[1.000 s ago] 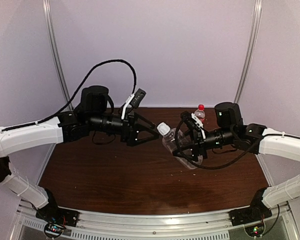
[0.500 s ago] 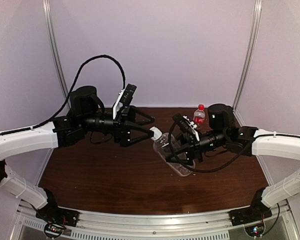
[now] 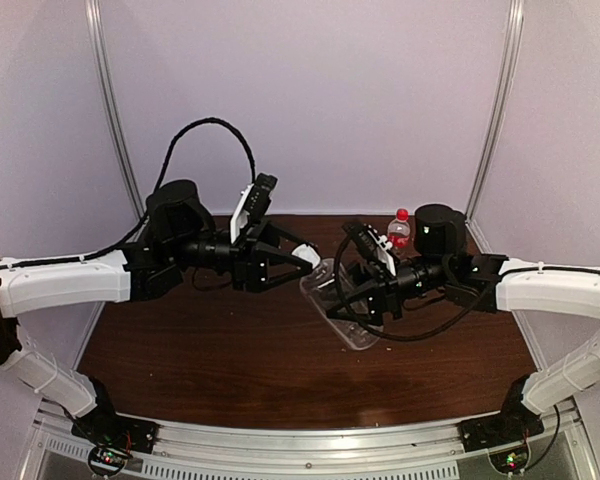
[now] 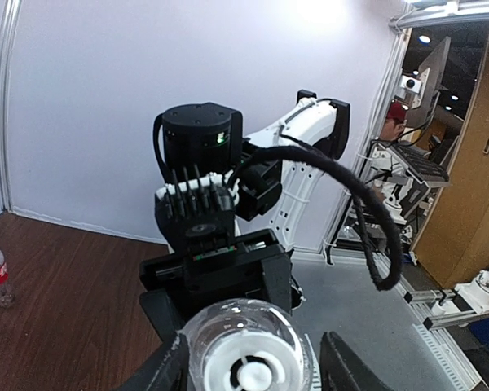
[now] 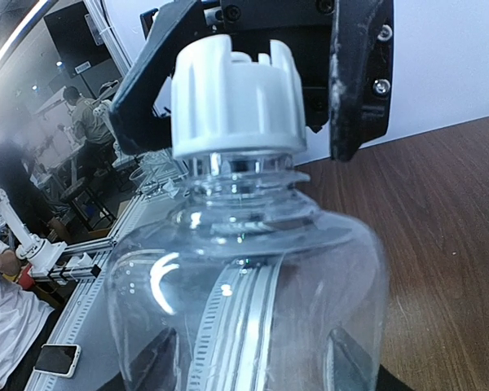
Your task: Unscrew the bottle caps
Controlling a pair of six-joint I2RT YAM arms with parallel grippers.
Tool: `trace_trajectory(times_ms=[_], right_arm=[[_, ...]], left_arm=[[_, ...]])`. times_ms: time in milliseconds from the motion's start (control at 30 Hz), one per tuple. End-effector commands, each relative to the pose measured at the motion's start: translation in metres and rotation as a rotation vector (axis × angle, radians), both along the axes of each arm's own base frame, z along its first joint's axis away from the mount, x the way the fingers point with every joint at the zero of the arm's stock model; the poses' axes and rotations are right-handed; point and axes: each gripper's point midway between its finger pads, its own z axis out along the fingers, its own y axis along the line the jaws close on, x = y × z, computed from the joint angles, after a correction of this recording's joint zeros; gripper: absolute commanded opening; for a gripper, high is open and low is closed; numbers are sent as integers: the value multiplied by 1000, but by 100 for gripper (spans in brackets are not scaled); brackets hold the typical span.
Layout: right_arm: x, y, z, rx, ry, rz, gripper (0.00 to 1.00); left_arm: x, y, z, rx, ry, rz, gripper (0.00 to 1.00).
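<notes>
The plain bottle [image 5: 244,269] is held tilted in mid-air above the tabletop [image 3: 230,350] by the right gripper [image 3: 358,297], whose jaws clench its body; its white cap [image 5: 236,98], screwed on, points toward the left gripper [image 3: 300,258]. The left jaws straddle this cap, one on each side, but whether they press on it or stand just clear cannot be told. The labelled bottle [image 3: 399,231], with its red cap [image 3: 402,213] on, stands upright at the far edge of the tabletop, on the right side, apart from the held bottle.
</notes>
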Motion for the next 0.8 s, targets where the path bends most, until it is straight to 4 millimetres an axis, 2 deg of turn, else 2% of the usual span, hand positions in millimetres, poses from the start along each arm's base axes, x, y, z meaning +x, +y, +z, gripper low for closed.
trace_trajectory(times_ms=[0,133,333,433,533,767], right_arm=[[-4,2,5,32,-15,28,40],[-4,2,4,32,-12,29,40],[-3,2,4,31,-14,15,39],[2,2,3,22,-19,-18,37],[16,2,0,-10,-38,-108,33],[53,-5,-9,-108,-123,-331,31]], left_arm=[[-5,1,12,-71,-8,-31,52],[-6,2,12,-81,15,-36,40],[-5,4,10,-90,35,-25,30],[-3,5,10,-96,51,-4,16],[9,4,10,-85,98,62,0],[54,9,9,-23,262,362,0]])
